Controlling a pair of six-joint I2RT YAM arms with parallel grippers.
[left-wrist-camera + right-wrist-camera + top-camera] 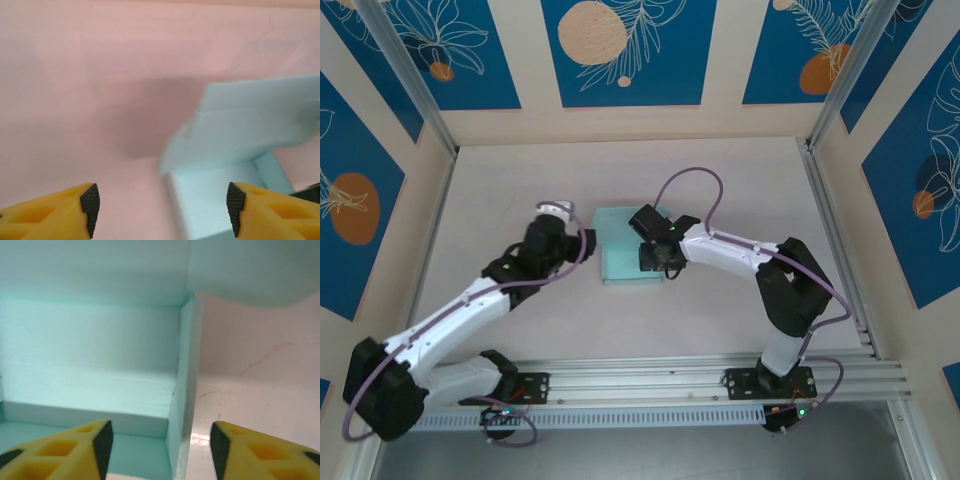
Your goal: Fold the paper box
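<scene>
The table (740,180) is a pale beige-pink board, smooth and matt, with metal rails (650,372) along its near edge. Around it stand light walls with blue panels (625,50) that carry white leaf drawings and orange circles. The paper box (620,255) lies near the middle of the table. It is light blue and partly raised: a low tray with a flap tilted up over it. The left gripper (162,202) is just beside the box's left side, jaws apart, holding nothing. The right gripper (159,445) is over the box, also with jaws apart. A thin side wall of the box stands between its fingers, not clamped.
</scene>
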